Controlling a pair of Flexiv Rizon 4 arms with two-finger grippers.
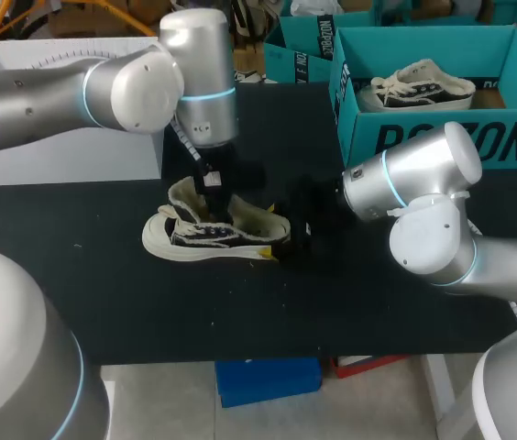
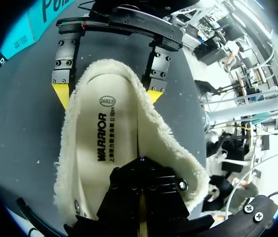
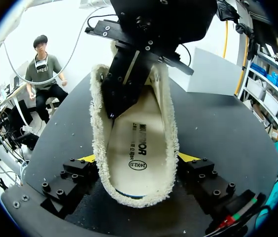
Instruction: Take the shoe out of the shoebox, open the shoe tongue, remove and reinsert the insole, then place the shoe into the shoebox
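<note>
Centrally, on the matte black table (image 1: 103,302): one low shoe (image 1: 205,240) with a cream rubber sole, dark side panels and a shaggy fleece collar. Inside it, the insole (image 2: 104,143), smooth, off-white, round-ended. At the fleecy heel, the right gripper (image 3: 138,159), yellow tips clamping it from both sides. Over the insole, the left gripper (image 2: 140,165), black fingers pressed together, tips touching it. Well apart, the shoebox (image 1: 442,142), teal card, rectangular.
</note>
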